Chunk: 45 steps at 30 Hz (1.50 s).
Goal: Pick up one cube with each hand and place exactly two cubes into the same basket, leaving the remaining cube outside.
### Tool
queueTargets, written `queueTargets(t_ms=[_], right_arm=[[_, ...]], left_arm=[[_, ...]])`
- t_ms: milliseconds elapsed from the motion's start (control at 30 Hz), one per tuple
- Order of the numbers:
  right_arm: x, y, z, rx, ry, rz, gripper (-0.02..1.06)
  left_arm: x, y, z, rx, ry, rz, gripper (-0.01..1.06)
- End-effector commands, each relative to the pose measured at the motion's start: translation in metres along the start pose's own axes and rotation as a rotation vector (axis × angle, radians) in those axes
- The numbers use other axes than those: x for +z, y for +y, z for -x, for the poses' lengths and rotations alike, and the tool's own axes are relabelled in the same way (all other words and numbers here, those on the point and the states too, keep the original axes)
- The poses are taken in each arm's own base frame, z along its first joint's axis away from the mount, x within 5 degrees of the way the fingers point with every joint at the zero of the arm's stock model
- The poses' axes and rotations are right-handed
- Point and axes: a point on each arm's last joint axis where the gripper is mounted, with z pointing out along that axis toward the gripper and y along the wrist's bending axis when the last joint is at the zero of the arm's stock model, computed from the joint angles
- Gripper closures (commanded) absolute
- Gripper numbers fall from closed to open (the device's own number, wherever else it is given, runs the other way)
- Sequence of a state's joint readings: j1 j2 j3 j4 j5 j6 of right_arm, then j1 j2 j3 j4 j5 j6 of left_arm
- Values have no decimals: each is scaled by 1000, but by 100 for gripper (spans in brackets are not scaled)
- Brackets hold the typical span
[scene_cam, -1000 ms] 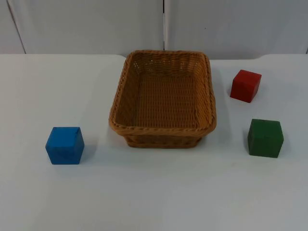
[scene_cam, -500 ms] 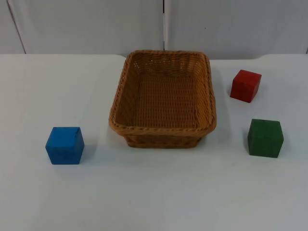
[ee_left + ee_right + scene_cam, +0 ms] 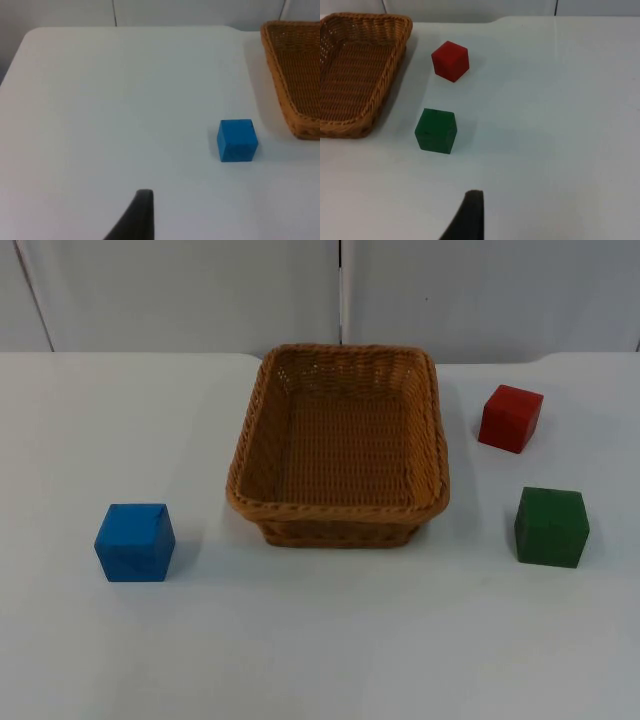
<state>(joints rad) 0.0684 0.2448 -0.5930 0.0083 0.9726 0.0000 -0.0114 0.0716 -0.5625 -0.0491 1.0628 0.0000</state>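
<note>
A woven brown basket [image 3: 335, 508] stands in the middle of the white table, and all three cubes lie outside it. The blue cube [image 3: 135, 542] rests to the basket's front left. At the back right sits the red cube [image 3: 510, 418], with the green cube [image 3: 552, 527] nearer the front. My left gripper [image 3: 142, 217] hangs well back from the blue cube [image 3: 237, 140], which lies beside the basket [image 3: 295, 100]. My right gripper [image 3: 470, 215] is held back from the green cube [image 3: 436, 130]; the red cube [image 3: 450, 60] lies beyond it, the basket [image 3: 395, 70] to one side.
The grey partition wall [image 3: 200, 290] closes off the table's far edge, just behind the basket. Broad white table top [image 3: 320, 640] stretches in front of the basket and around each cube.
</note>
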Motion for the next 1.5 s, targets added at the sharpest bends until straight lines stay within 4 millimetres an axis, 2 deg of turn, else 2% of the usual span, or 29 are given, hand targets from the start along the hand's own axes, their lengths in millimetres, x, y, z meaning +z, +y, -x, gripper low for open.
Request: queueTargets(t_ms=[0, 367, 533, 667, 767, 933, 967, 1300, 1333, 1467], right_arm=[[1, 0, 6, -14, -17, 5, 19], [4, 0, 32, -15, -63, 3, 19], [9, 0, 50, -15, -53, 3, 19], [22, 0, 74, -15, -33, 3, 19], [27, 0, 82, -15, -22, 3, 19], [52, 1, 107, -14, 41, 3, 19], [52, 1, 107, -14, 41, 3, 19], [105, 0, 141, -36, 112, 4, 19], [105, 0, 141, -36, 112, 4, 19], [128, 0, 159, -43, 134, 4, 19]], left_arm=[[-1, -1, 5, -16, -14, -10, 0], [1, -3, 31, -26, -29, -20, 0], [12, -4, 42, -40, 20, -35, 0], [29, -5, 56, -57, 92, -46, 0], [36, -5, 61, -62, 109, -47, 0], [58, -6, 70, -89, 159, -62, 0], [58, -6, 70, -89, 159, -62, 0], [88, -4, 88, -99, 227, -53, 0], [88, -4, 88, -99, 227, -53, 0], [106, -4, 94, -95, 278, -49, 0]])
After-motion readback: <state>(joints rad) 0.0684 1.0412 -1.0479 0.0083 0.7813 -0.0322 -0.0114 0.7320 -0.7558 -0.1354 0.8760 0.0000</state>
